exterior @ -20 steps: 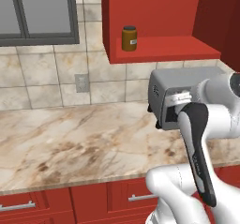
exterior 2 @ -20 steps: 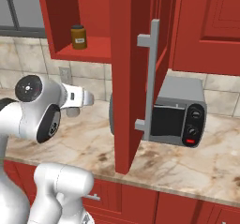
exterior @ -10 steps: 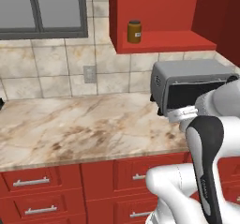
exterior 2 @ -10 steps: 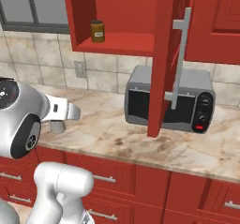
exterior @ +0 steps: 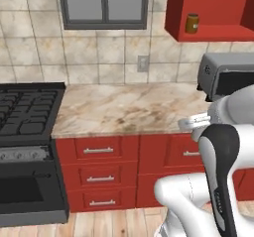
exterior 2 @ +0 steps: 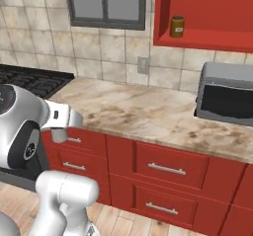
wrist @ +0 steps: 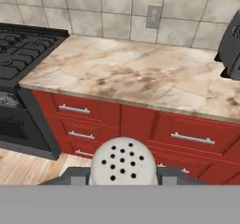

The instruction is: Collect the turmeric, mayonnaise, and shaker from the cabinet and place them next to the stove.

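We see a kitchen with a marbled table (exterior: 124, 109) running between the stove (exterior: 27, 107) on the left and a grey toaster oven (exterior: 225, 77) on the right. In the hand view, our end effector (wrist: 123, 174) is closed around the shaker (wrist: 123, 164), whose pale rounded top with small dark holes sits between the fingers, in front of the red drawers (wrist: 140, 124). In the right base view the end effector (exterior 2: 62, 131) hangs in front of the near edge of the table, close to the stove (exterior 2: 34, 82). The turmeric (exterior: 192, 23) stands upright on the shelf of the open red cabinet (exterior: 208, 32), up on the far wall, above the toaster oven. A grey-framed window (exterior: 104, 5) sits left of the cabinet.
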Available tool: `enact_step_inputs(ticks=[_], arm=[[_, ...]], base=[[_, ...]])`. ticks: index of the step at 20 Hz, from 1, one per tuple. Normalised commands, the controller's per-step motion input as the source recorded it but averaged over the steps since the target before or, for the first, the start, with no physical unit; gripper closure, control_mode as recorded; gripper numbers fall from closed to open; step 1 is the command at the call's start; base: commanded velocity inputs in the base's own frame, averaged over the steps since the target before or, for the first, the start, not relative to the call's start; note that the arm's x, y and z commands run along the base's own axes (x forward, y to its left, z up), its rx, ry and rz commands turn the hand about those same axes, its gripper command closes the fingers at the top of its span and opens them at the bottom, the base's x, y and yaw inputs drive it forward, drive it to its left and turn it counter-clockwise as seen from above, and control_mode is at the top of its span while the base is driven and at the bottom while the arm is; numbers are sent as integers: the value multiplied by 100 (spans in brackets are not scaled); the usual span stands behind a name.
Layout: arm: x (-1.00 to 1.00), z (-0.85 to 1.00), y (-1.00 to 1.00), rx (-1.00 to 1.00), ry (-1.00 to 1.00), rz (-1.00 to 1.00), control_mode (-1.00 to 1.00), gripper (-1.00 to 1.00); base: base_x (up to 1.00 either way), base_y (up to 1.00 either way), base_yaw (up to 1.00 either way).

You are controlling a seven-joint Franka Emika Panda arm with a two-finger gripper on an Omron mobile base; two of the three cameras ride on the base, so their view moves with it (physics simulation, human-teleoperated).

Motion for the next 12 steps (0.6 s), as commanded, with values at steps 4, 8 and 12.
enact_step_inputs(ticks=[4,8,12], arm=[[0,0,0,0,0,0,100,100],[0,0,0,0,0,0,100,100],[0,0,0,0,0,0,100,100]], base=[[25,86,24],[50,67,9],[48,57,-4]])
